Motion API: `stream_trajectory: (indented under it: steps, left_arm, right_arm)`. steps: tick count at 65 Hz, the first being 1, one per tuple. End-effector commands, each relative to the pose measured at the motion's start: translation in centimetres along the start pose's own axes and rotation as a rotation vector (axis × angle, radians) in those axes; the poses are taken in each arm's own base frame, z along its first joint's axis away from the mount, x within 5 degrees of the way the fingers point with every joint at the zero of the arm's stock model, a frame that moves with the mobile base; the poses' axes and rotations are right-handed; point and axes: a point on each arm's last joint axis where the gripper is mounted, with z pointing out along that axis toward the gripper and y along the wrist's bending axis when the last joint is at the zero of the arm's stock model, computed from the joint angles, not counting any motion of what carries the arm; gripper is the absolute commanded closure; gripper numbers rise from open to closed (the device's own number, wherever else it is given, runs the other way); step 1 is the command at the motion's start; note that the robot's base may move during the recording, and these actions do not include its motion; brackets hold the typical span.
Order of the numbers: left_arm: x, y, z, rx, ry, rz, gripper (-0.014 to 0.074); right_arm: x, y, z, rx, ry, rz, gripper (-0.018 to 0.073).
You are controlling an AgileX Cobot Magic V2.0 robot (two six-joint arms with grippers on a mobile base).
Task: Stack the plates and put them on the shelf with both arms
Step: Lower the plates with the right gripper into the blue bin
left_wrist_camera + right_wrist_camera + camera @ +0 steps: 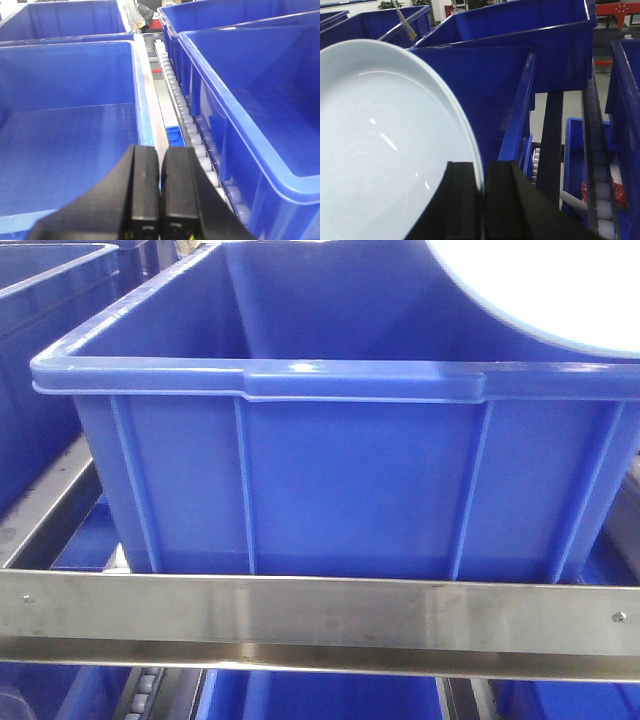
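A pale bluish-white plate [375, 150] stands tilted on edge in the right wrist view. My right gripper [482, 175] is shut on its rim. The same plate [560, 285] shows at the top right of the front view, above a big blue crate [330, 480]. I cannot tell whether it is one plate or two stacked. The shelf's shiny steel front rail [320, 615] runs across the front view under the crate. My left gripper [160, 172] is shut and empty, above the gap between two blue crates.
Blue crates [65, 135] [260, 100] stand on both sides of the left gripper, with a white roller track [192, 130] between them. More blue crates [520, 55] and a roller track [597, 165] lie beyond the plate. A lower tier shows below the rail.
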Motion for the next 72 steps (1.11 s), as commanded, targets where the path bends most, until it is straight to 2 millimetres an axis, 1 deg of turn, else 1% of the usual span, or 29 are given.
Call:
stream_trajectory:
  steps: [1, 17, 23, 31, 35, 40, 48, 50, 51, 55, 56, 62, 63, 67, 72]
  left_arm:
    - [-1.7, 0.2, -0.1, -0.014, -0.111, -0.014, 0.0514]
    - [-1.7, 0.2, -0.1, -0.014, -0.111, -0.014, 0.0514]
    - [-1.7, 0.2, -0.1, -0.014, -0.111, -0.014, 0.0514]
    - [-1.7, 0.2, -0.1, -0.014, -0.111, -0.014, 0.0514]
    - [-1.7, 0.2, -0.1, -0.014, -0.111, -0.014, 0.0514]
    - [-1.7, 0.2, -0.1, -0.014, -0.111, -0.014, 0.0514]
    - [-1.7, 0.2, -0.1, -0.014, -0.111, -0.014, 0.0514]
    - [-1.7, 0.2, -0.1, -0.014, -0.111, -0.014, 0.0514]
    - [-1.7, 0.2, -0.1, -0.014, -0.111, -0.014, 0.0514]
    - [-1.7, 0.2, -0.1, -0.014, -0.111, -0.014, 0.0514]
    - [-1.7, 0.2, -0.1, -0.014, -0.111, -0.014, 0.0514]
    - [-1.7, 0.2, -0.1, -0.014, -0.111, -0.014, 0.0514]
    - [-1.7, 0.2, -0.1, -0.014, -0.111, -0.014, 0.0514]
    - [-1.7, 0.2, -0.1, -0.014, -0.111, -0.014, 0.0514]
    - [-1.7, 0.2, -0.1, -0.014, -0.111, -0.014, 0.0514]
  right_arm:
    - [-1.9, 0.1, -0.2, 0.003, -0.131, -0.005, 0.0511]
    - [-1.8, 0.1, -0.1, 0.004, -0.12, -0.002, 0.0511]
    - [-1.8, 0.2, 0.5, -0.001, -0.1, -0.001, 0.0511]
    - [-3.1, 0.9, 2.2, -0.038, -0.096, -0.002, 0.051]
    - [-4.1, 1.4, 3.5, -0.058, -0.11, -0.002, 0.051]
    - [-5.2, 2.2, 5.7, -0.083, -0.118, -0.015, 0.051]
    - [-5.9, 3.5, 10.1, -0.111, -0.109, -0.029, 0.051]
    - [-5.8, 3.7, 11.5, -0.11, -0.097, -0.03, 0.051]
    - [-5.8, 3.8, 11.8, -0.111, -0.094, -0.03, 0.051]
    - [-5.5, 4.0, 14.1, -0.106, -0.075, -0.033, 0.051]
    - [-5.1, 4.1, 14.9, -0.104, -0.058, -0.034, 0.051]
    - [-4.1, 4.7, 17.6, -0.109, -0.025, -0.037, 0.0498]
    - [-3.7, 4.8, 18.2, -0.11, -0.014, -0.038, 0.0496]
    - [-3.1, 5.4, 19.5, -0.122, -0.006, -0.04, 0.0475]
    - [-2.7, 5.7, 20.2, -0.128, -0.008, -0.041, 0.0454]
